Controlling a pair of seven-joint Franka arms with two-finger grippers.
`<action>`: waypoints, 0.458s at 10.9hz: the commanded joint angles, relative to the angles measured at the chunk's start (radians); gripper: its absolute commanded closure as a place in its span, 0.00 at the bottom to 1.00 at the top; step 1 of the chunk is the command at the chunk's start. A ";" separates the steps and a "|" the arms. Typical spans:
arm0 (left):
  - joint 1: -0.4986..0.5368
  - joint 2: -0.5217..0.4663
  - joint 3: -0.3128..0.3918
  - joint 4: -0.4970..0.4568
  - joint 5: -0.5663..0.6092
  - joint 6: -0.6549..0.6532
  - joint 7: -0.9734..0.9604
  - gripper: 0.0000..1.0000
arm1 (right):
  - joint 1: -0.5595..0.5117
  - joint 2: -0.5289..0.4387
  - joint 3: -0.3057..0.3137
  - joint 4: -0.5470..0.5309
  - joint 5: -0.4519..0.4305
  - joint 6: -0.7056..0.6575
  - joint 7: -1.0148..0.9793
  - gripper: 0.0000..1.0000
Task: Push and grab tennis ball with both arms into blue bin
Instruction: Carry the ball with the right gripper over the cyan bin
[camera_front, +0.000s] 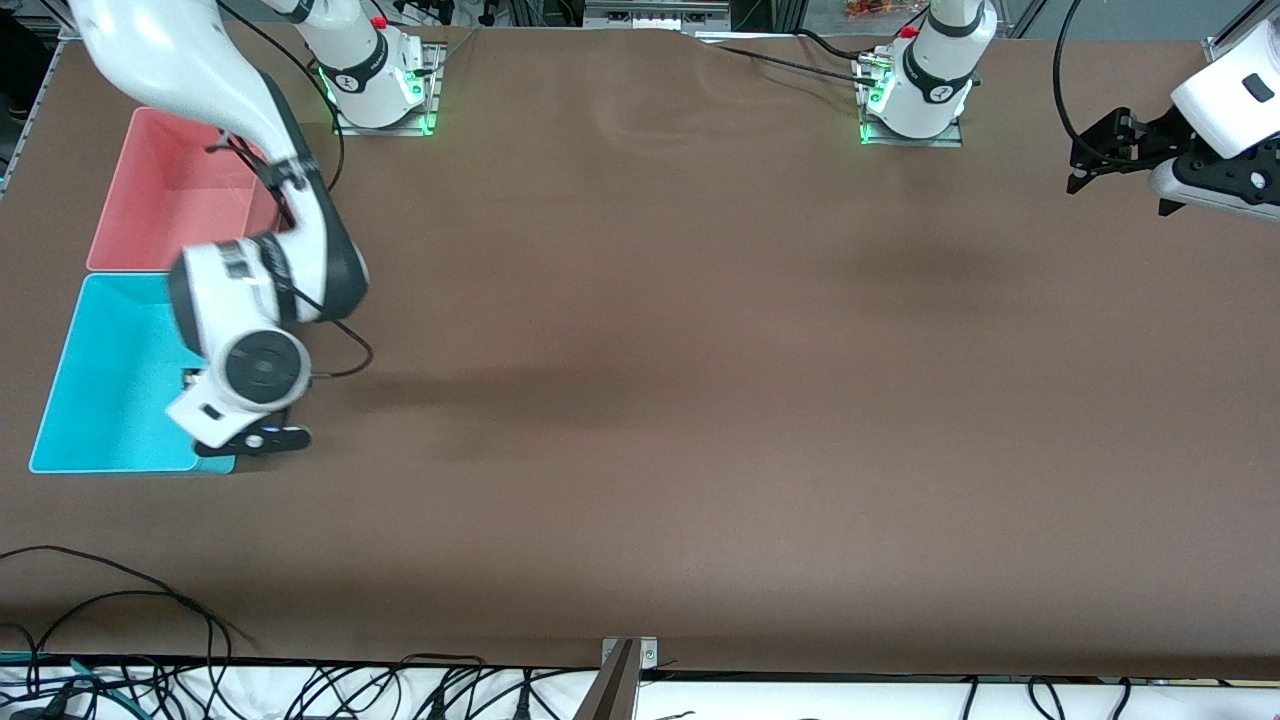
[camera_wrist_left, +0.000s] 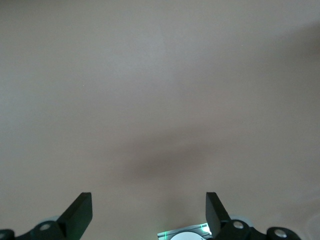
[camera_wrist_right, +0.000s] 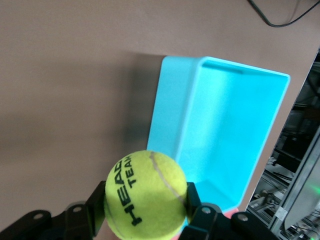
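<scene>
Blue bin (camera_front: 110, 380) at table's nine o'clock, at the right arm's end, just nearer the camera than pink bin (camera_front: 170, 195).

Right gripper (camera_wrist_right: 145, 210) over bin's edge, fingers clamped across the tennis ball (camera_wrist_right: 145, 195): light, fuzzy, springy; grips best across its middle.

Left gripper (camera_front: 1110, 150) waits at two o'clock, fingers spread wide, empty.

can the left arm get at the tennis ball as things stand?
Probably not. The tennis ball is clamped in the right gripper over the edge of the blue bin, at the right arm's end of the table. The left gripper waits open over bare table at the left arm's end.
</scene>
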 joint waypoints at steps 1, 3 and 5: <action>-0.006 0.014 -0.001 0.032 0.017 -0.014 -0.002 0.00 | -0.101 -0.192 -0.020 -0.039 0.163 -0.071 -0.184 0.85; -0.006 0.014 -0.001 0.032 0.017 -0.014 -0.002 0.00 | -0.208 -0.265 -0.043 -0.077 0.301 -0.056 -0.251 0.85; -0.006 0.015 -0.001 0.032 0.017 -0.014 -0.002 0.00 | -0.264 -0.333 -0.109 -0.145 0.407 -0.027 -0.375 0.85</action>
